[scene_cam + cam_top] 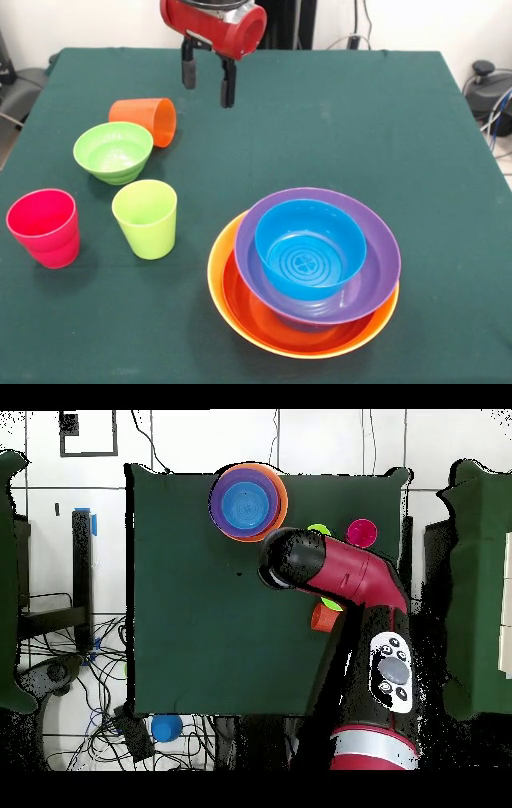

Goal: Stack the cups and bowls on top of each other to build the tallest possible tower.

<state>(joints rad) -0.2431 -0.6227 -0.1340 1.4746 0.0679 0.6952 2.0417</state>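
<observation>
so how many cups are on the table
3. The orange cup lies on its side beside the green bowl; the lime cup and red cup stand upright nearer the camera. None seem hidden.

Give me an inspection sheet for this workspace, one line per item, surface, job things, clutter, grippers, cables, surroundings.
Surface: table under a dark green cloth, flat.
Job's things: blue bowl nested in purple bowl, in red-orange bowl, in yellow-orange bowl. Lime green cup and pinkish red cup upright. Orange cup on its side beside the green bowl.
Clutter: nothing seen on the cloth.
Grippers: gripper above the cloth near the orange cup, jaws open, empty.
Cables: tangle on the floor beside the table; more at the front view's right edge.
Surroundings: another blue bowl on the floor off the table.
</observation>
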